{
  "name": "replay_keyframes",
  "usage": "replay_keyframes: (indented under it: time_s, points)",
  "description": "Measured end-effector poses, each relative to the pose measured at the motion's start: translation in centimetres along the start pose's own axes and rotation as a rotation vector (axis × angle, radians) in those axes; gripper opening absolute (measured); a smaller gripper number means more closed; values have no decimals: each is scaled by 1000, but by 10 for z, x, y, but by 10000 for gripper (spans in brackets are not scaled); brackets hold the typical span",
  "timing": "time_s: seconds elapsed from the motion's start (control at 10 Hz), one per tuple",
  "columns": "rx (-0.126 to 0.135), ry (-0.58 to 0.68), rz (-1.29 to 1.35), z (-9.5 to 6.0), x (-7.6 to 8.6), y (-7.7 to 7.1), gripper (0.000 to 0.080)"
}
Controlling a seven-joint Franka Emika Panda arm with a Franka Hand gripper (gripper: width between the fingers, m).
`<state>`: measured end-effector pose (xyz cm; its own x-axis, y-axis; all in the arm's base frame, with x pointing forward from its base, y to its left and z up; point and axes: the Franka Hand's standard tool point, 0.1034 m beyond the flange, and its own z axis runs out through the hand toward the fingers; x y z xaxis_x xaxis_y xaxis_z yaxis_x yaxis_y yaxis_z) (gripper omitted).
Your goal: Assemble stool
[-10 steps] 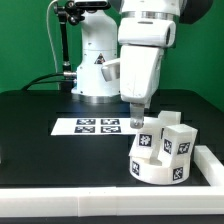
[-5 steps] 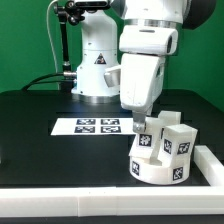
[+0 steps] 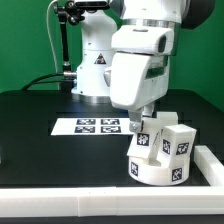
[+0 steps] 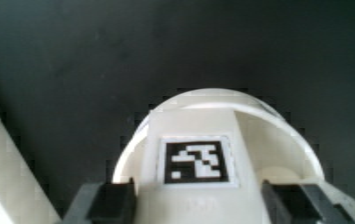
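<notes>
The white arm reaches down over the black desk [image 3: 40, 150], its hand [image 3: 140, 118] at the back edge of the stool assembly. In the exterior view the round ring-like seat [image 3: 160, 166] rests on the desk at about 4 o'clock of the picture, close to the corner of the white L-shaped rail [image 3: 100, 202] that runs along the front and up the exterior view's right. Blocky legs stand up out of the seat: one leg [image 3: 181, 137] at the seat's 1 o'clock carries a black-and-white tag, and another leg [image 3: 148, 131] sits at about 11 o'clock, directly under the hand.

The marker board [image 3: 90, 127] lies flat on the desk at roughly 10 o'clock from the seat, just apart from it.

In the wrist view a rounded white leg [image 4: 218, 150] with one square tag fills the middle, and the two dark fingers [image 4: 106, 204] flank it on either side, close against its sides. The hand looks clenched on that leg, though actual contact at the pads is hard to confirm.
</notes>
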<state>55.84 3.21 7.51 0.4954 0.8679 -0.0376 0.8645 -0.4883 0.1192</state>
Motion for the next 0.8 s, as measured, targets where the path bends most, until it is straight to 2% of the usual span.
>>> replay_keyframes:
  time_s: [0.3,0.6,0.8]
  points:
    - [1,0,179,0,-1,0,337]
    - [32,-17,492,1,-8,-1,338]
    - [73,-29,705,2,-9,-2,338]
